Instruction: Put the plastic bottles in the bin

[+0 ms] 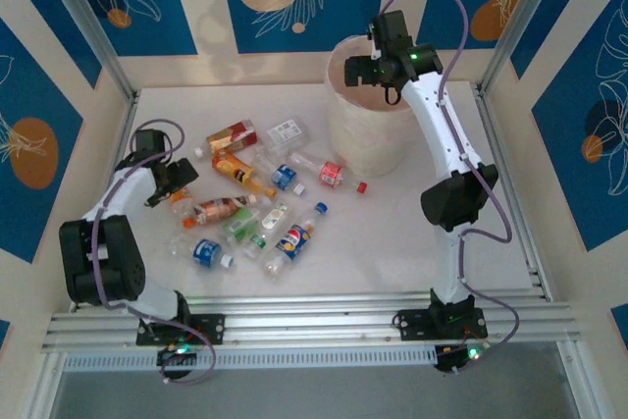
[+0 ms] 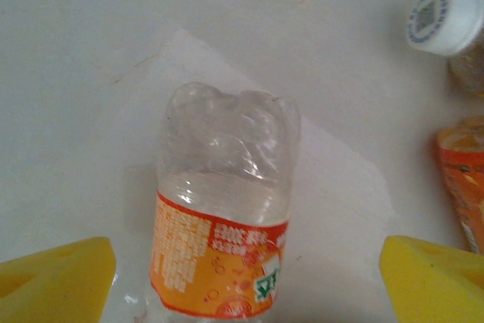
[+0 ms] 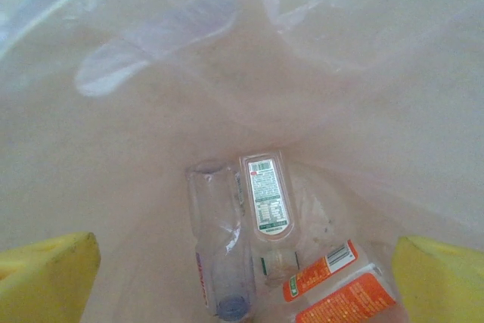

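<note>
Roughly ten plastic bottles [image 1: 257, 198] lie loose in a cluster on the left half of the surface [image 1: 412, 242], reaching almost to the bin [image 1: 368, 134] at the back, just right of centre. At least three more are at the bottom of its liner in the right wrist view, incl. a clear one [image 3: 219, 240] and an orange-labelled one [image 3: 344, 289]. Left jaws: wide open, holding nothing, yellow pads [image 2: 57, 277] on either side of a crushed orange-label bottle [image 2: 219, 247], not touching it. Right jaws: spread wide and empty, directly above the bin mouth. The step in hand looks like the left pick of the orange-label bottle. To do it well, drop straight down with the bottle centred and close across the labelled band rather than the crumpled clear end, which would probably buckle or squirt out. The right pad sits near an orange bottle [image 2: 461, 179] and a white-capped bottle [image 2: 445, 18], so keep the descent vertical to avoid nudging them. Squeeze gently, since thin plastic gives. Lift well above the bin rim before crossing. The right arm [image 1: 446, 134] hangs over the bin, so it likely needs to clear out first or the two arms risk meeting there.
</note>
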